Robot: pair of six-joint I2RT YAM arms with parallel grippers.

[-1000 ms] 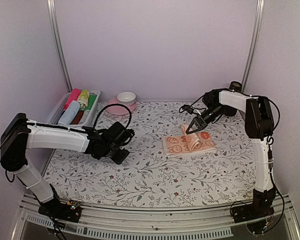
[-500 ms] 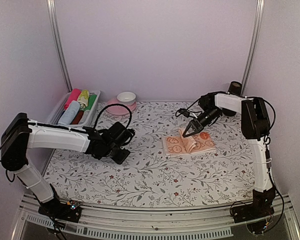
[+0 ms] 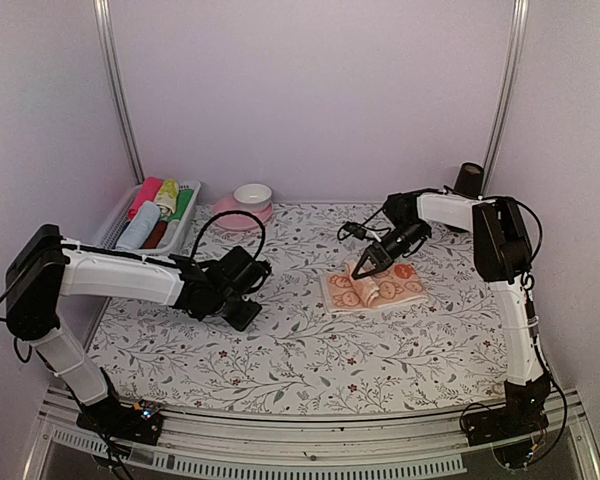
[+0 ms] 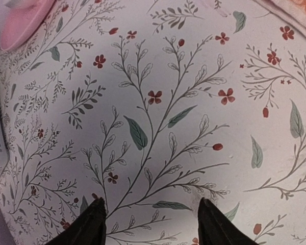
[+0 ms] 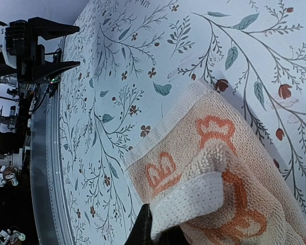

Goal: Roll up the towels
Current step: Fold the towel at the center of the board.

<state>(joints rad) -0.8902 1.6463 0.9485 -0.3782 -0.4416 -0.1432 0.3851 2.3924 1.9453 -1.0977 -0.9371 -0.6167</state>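
**A:** What has the right claw got?

**B:** It is pressed together on the white hem of the peach-orange terry towel with darker orange round prints. The towel lies on the tabletop right of the middle, nearer the rear edge. The pinched hem is lifted and turned over the cloth, so I judge the roll is barely begun.

**A:** How should the step be done well?

**B:** Carry the hem low and straight across the cloth, so the turns sit tight and the ends line up. The free side may slide on the white floral-patterned sheet. The left claw hangs spread with nothing between its fingers, left of the middle. It could pin that side.

**A:** And the count?

**B:** One peach towel is on the sheet. One pale blue rolled cloth is in the white slotted basket at the rear left corner. Four more coloured rolls sit beside it, as far as I can make out. One pink dish carrying one white bowl stands at the rear edge.
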